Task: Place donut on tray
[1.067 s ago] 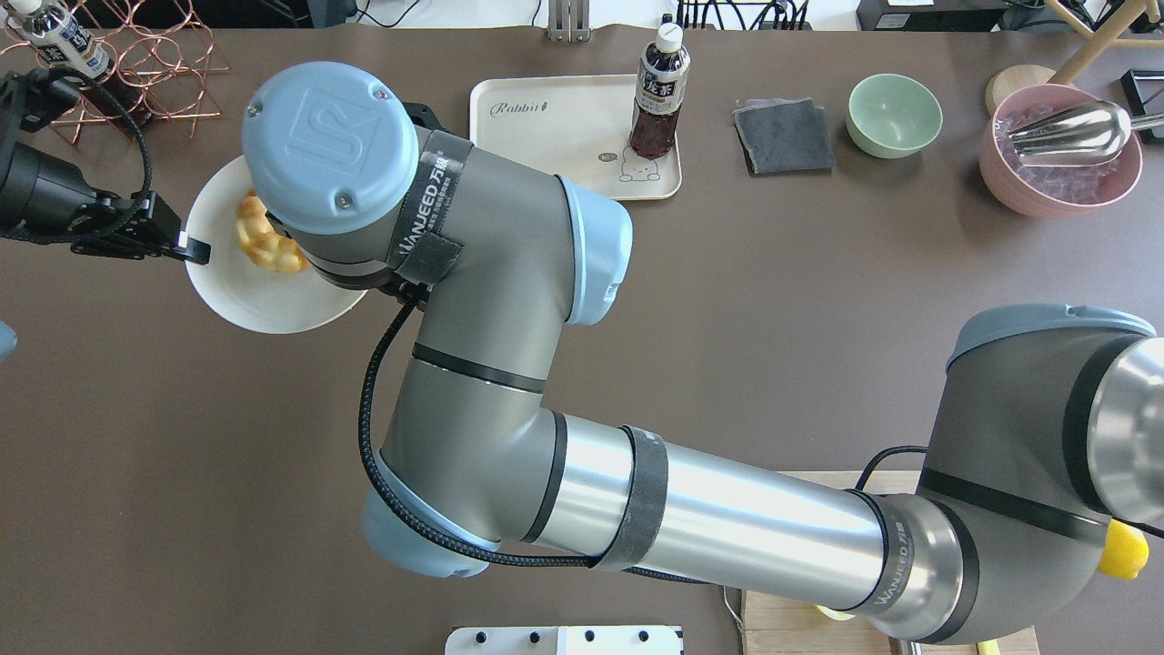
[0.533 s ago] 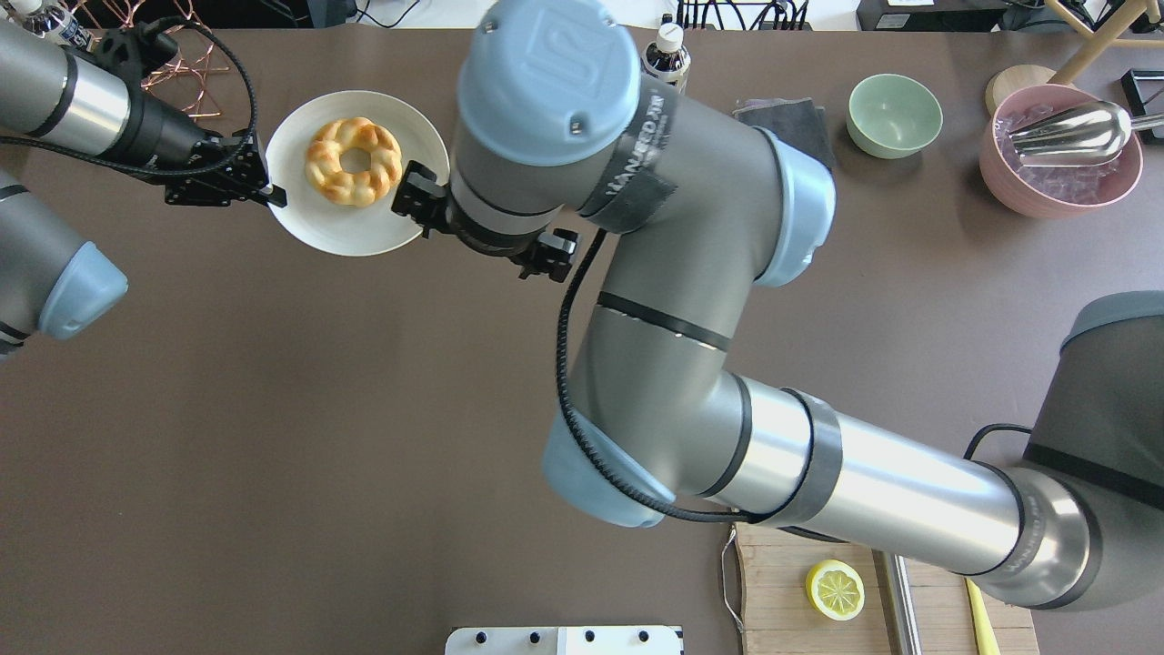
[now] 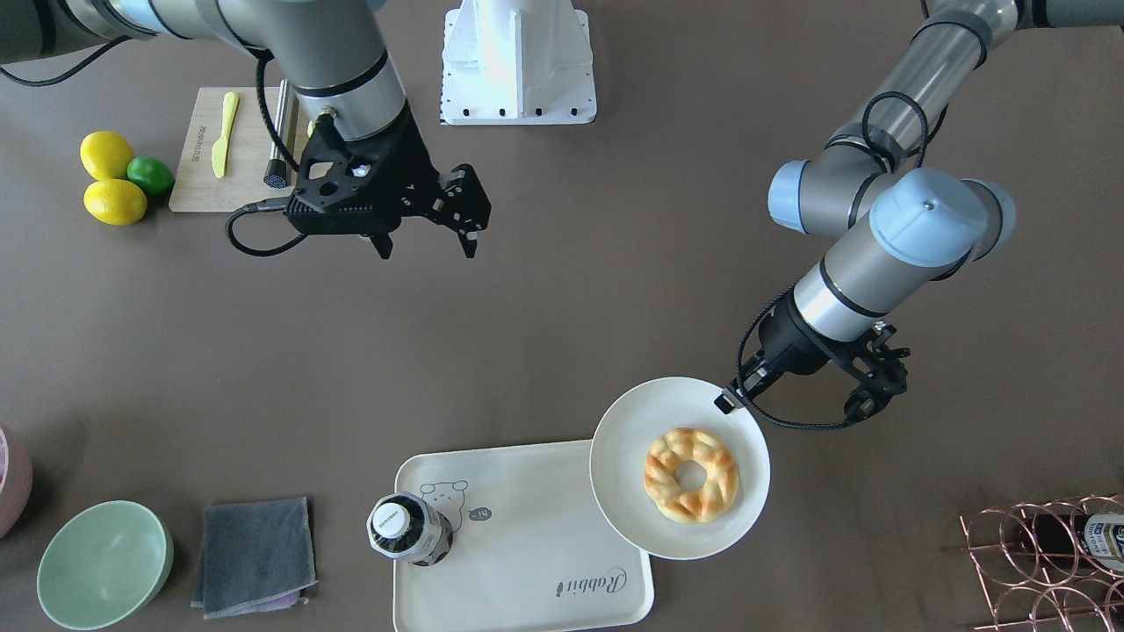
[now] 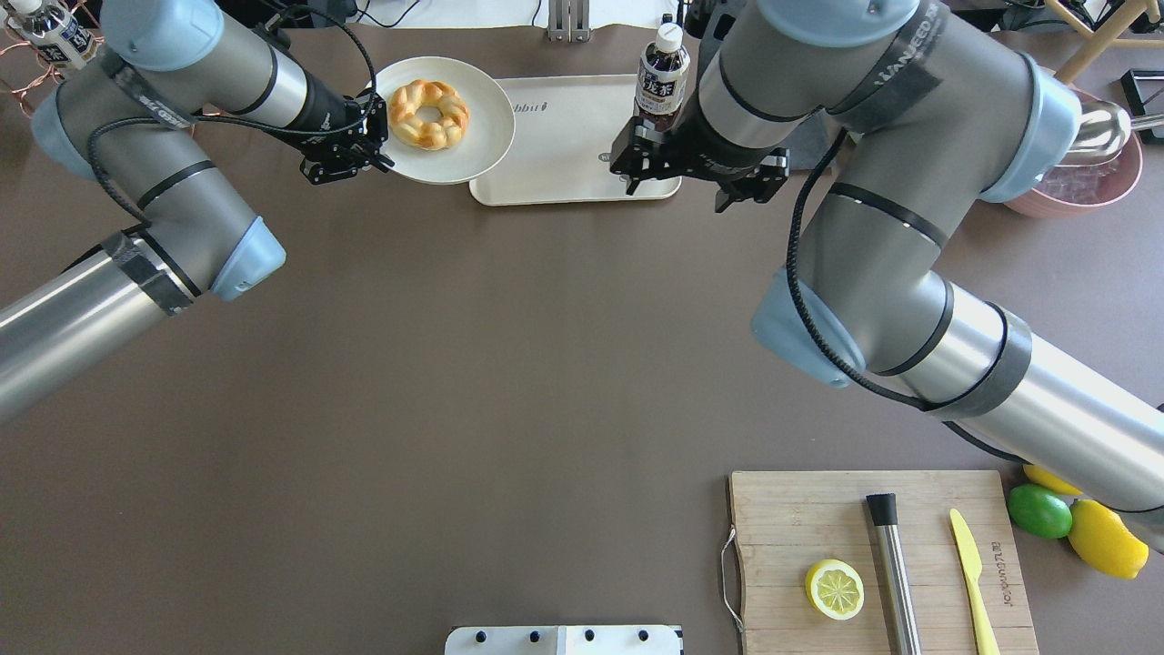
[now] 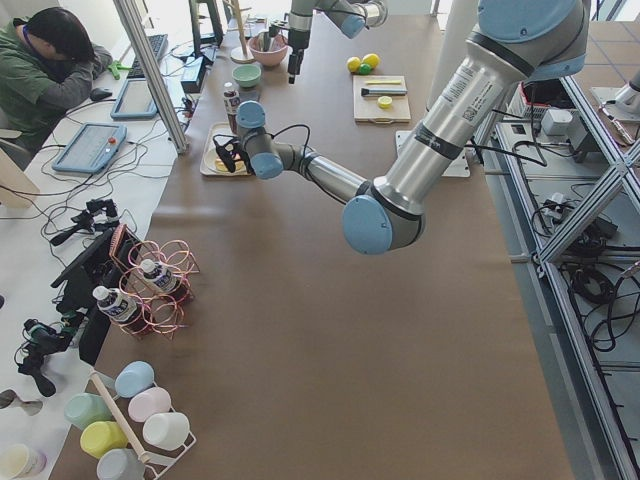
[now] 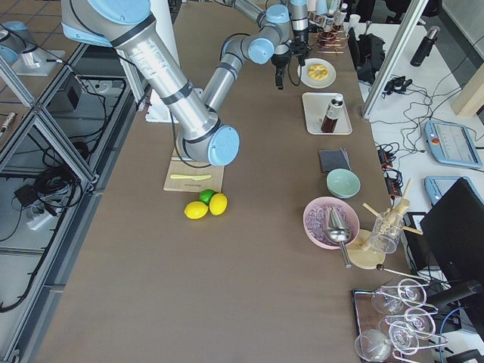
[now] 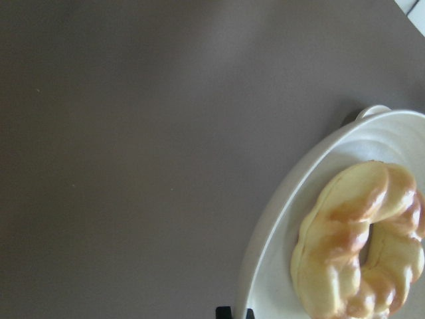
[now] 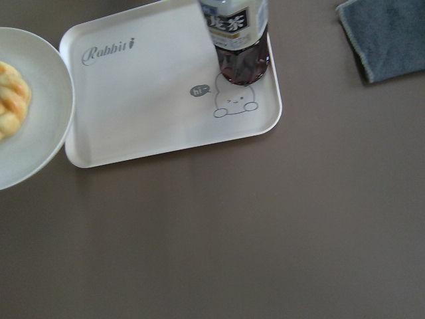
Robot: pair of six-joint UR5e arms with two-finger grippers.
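The left hand (image 3: 727,401) pinches the rim of a white plate (image 3: 619,456); the donut (image 3: 692,474) lies on the plate just beyond that grip. The plate overlaps the tray (image 3: 527,544) end farther from the right hand (image 3: 428,246), whose jaws stand wide apart above the worktop (image 3: 562,333).

1. Looking like a robotics lab rather than a kitchen: industrial robot arms (image 4: 909,273) working over a long brown counter (image 4: 455,364).
2. Standing inside an aluminium frame (image 5: 150,70), with cables (image 5: 590,285) trailing across the tiled floor.
3. Sharing space with an operator (image 5: 40,70) leaning at a side desk, beside control tablets (image 5: 90,147) and a monitor (image 6: 461,227).
4. Displaying kitchen props, including cutting board (image 4: 800,518), lemons (image 3: 114,202), mint bowl (image 3: 105,562).
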